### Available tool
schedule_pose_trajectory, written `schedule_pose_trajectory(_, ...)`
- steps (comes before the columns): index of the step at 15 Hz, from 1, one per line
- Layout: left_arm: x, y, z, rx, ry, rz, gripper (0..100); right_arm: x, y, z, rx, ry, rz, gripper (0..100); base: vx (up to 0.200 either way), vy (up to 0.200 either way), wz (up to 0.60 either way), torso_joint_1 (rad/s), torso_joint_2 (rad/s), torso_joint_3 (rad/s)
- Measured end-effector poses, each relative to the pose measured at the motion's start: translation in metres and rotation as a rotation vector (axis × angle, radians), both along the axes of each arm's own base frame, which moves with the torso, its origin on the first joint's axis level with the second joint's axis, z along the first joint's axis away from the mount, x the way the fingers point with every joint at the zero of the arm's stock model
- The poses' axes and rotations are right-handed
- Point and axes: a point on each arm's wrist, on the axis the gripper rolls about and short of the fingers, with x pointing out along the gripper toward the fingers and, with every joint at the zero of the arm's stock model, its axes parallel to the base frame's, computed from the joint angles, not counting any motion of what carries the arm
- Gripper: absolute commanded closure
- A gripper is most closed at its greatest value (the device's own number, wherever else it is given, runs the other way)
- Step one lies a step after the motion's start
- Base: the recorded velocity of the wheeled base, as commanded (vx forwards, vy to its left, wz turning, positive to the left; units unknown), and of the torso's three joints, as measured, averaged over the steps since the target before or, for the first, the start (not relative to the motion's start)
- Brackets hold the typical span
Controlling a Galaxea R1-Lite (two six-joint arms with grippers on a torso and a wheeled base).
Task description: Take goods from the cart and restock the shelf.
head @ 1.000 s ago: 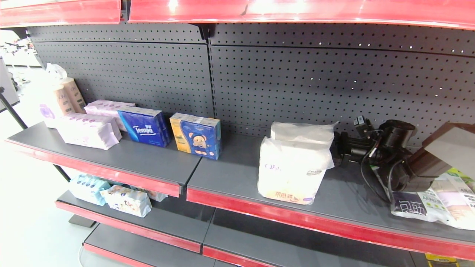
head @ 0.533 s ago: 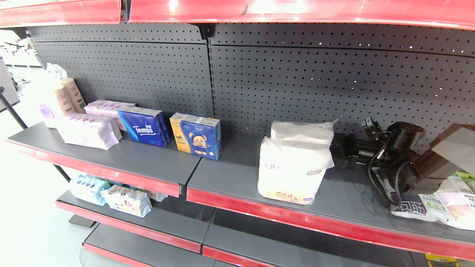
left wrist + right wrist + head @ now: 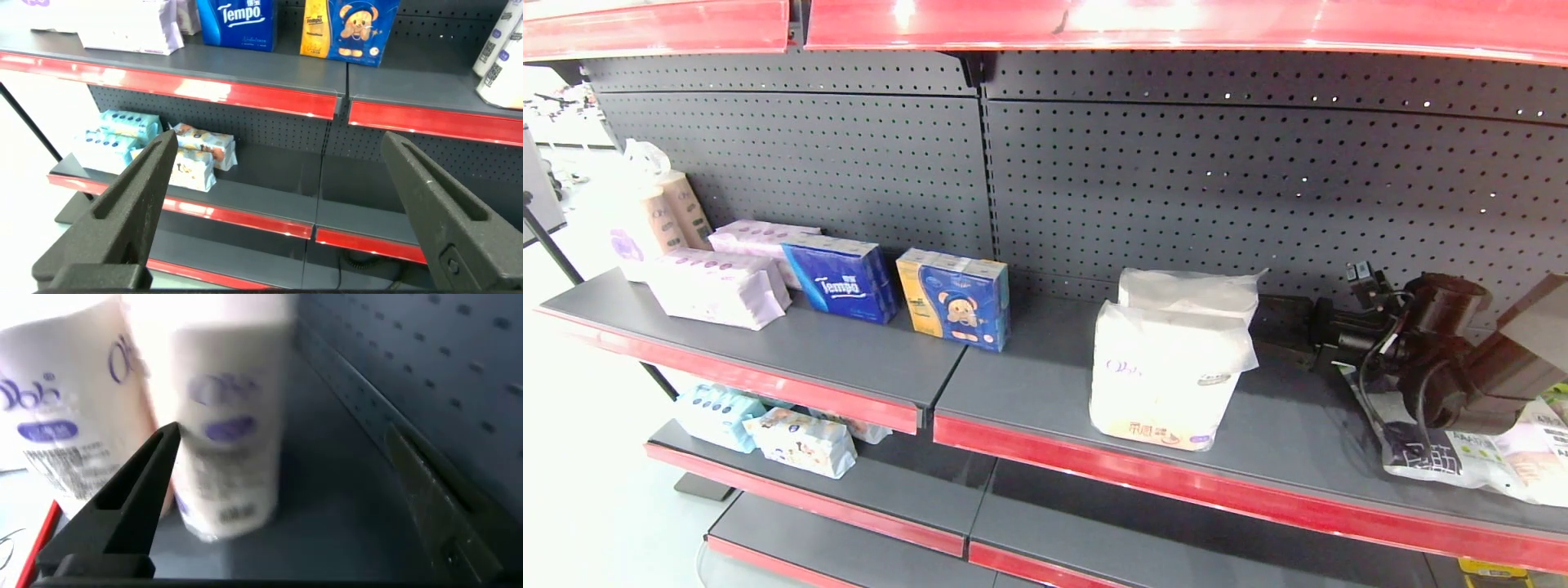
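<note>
Two white tissue packs, one behind the other, on the middle shelf [image 3: 1029,384], close to the red front lip [image 3: 1094,459]. Front one stands upright, taller than wide, long axis near vertical, printed face toward the aisle. Loose wrapper flap at the top, pointing toward the right arm [image 3: 1445,359]. Depth toward the pegboard [image 3: 1176,180] hard to judge from the head view.

Right arm lying low across the shelf from the right, wrist roughly level, extended toward the packs' rear right corner. Fingers there dark against the dark shelf and hard to pick out. In the right wrist view, right tool [image 3: 282,437] spread wide with nothing between its fingers. Packs blurred just ahead as two upright columns side by side; contact with a fingertip impossible to tell. Under the arm, a printed bag [image 3: 1462,461] lying flat, partly covered and cut off at the frame edge.

Left tool [image 3: 278,143] likewise spread wide and empty, facing the lower shelves [image 3: 245,216] with pale packs [image 3: 200,155] on one of them.

Farther left on the middle shelf, a blue pack [image 3: 843,278], a yellow-and-blue pack [image 3: 956,298] and lilac packs [image 3: 715,287] — all well apart from the white packs.
</note>
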Motion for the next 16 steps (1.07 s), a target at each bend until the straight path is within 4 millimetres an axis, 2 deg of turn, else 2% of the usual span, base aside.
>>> schedule_pose_trajectory(5,0.000,0.000,0.000,0.000,0.000,0.000,0,-0.009,-0.020,0.002,0.003,0.011,-0.053,0,0.000,0.000,0.00,0.000,0.00,0.000)
schedule_pose_trajectory(12,0.000,0.000,0.000,0.000,0.000,0.000,0,-0.021,-0.029,0.002,0.009,0.039,-0.092,0,0.000,0.000,0.00,0.000,0.00,0.000)
schedule_pose_trajectory(16,0.000,0.000,0.000,0.000,0.000,0.000,0,-0.034,-0.036,0.007,0.011,0.077,-0.187,0,0.000,0.000,0.00,0.000,0.00,0.000)
